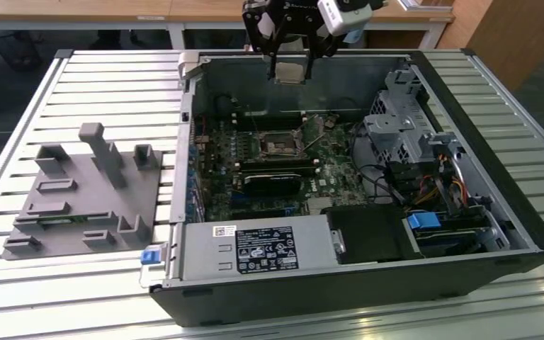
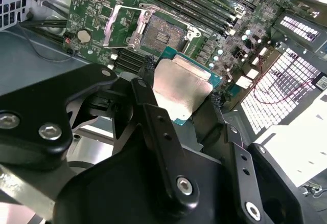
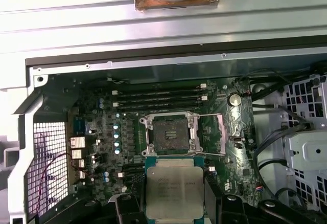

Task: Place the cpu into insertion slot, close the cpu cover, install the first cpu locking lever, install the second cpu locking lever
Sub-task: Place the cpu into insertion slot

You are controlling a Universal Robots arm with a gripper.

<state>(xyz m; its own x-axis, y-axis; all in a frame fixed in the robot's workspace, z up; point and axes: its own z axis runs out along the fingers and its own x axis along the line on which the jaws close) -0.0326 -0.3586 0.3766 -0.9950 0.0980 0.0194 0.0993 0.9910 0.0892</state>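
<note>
My gripper [image 1: 291, 69] hangs above the inside of the open computer case [image 1: 527, 234], shut on the cpu [image 1: 292, 73]. The cpu [image 2: 180, 88] is a flat square chip with a dull silver top, pinched by its edges between the two black fingers [image 2: 153, 116]. In the first wrist view the cpu [image 3: 173, 193] sits just short of the insertion slot [image 3: 171, 133]. The insertion slot [image 1: 277, 144] is a black square socket on the motherboard with nothing in it. Its metal cover [image 2: 121, 27] is flipped open to one side of the insertion slot [image 2: 161, 34].
A grey moulded fixture [image 1: 83, 198] lies on the slatted table [image 1: 93, 71] at the exterior view's left. Inside the case are the power supply [image 1: 253, 249], a black block [image 1: 272, 178], a drive cage [image 1: 404, 134], cables and long memory slots [image 3: 158, 97].
</note>
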